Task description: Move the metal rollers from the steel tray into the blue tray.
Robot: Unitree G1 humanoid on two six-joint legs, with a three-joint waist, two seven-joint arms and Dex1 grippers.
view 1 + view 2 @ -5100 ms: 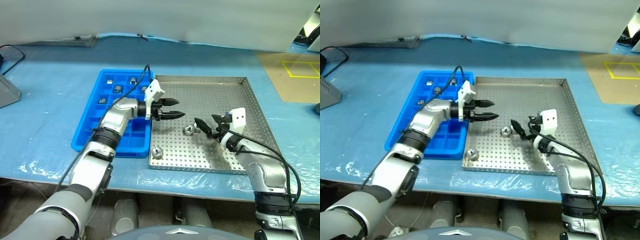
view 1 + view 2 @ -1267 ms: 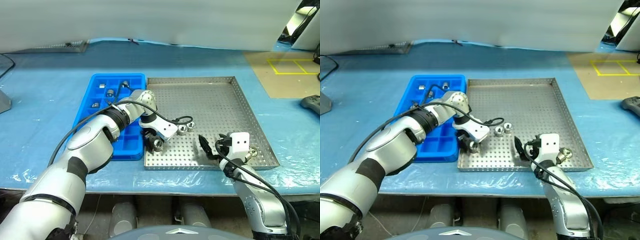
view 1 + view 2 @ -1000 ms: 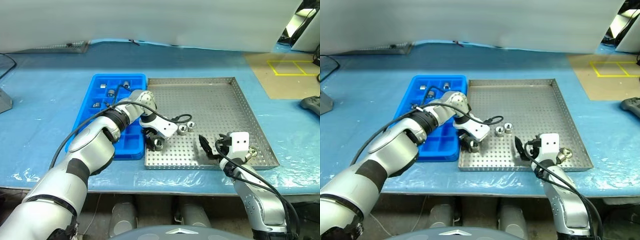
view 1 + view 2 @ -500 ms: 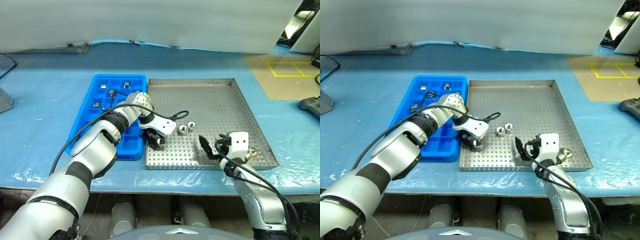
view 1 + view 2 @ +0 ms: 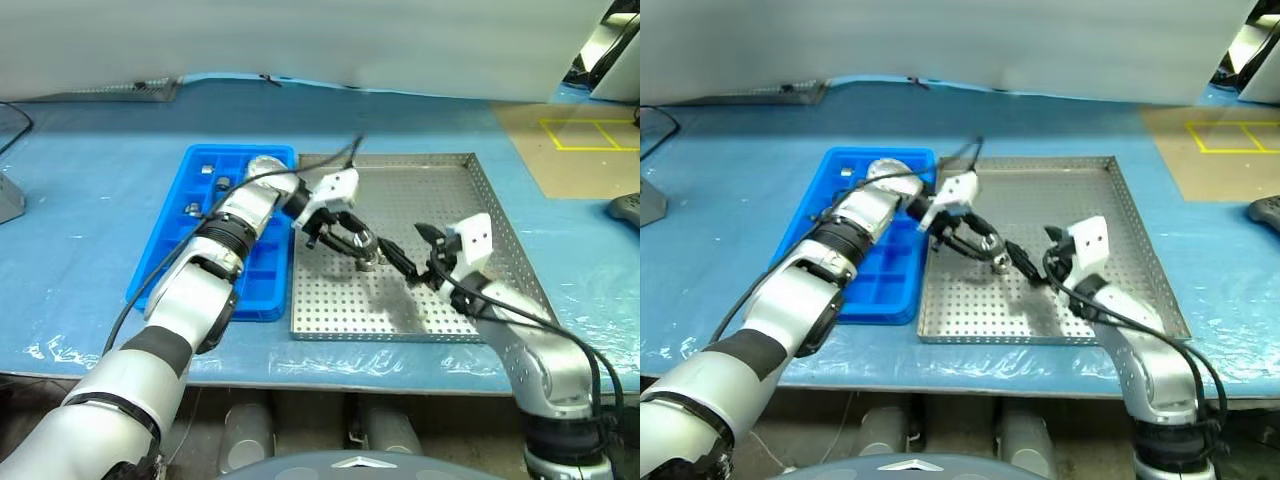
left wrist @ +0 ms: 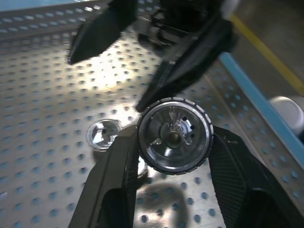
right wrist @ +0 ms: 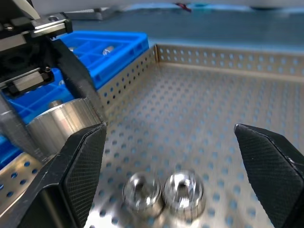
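blue tray (image 5: pixel 175 262) lies just left of steel tray (image 5: pixel 500 215). left gripper (image 5: pixel 358 245) clamps roller (image 6: pixel 174 135) above steel tray, so blue tray sits to its left. right gripper (image 5: pixel 410 255) just right, fingers spread, empty; two rollers (image 7: pixel 164 191) on steel tray.

Seen from the robot's head, the paired eye views look forward and down across the whole steel tray (image 5: pixel 480 215) and blue tray (image 5: pixel 175 245) — near-identical frames, slightly offset. The left wrist camera sits close, sighting along its fingers (image 6: pixel 116 183) at a gripped roller (image 6: pixel 174 134). The right wrist camera looks level across the same perforated floor — toward the blue tray.
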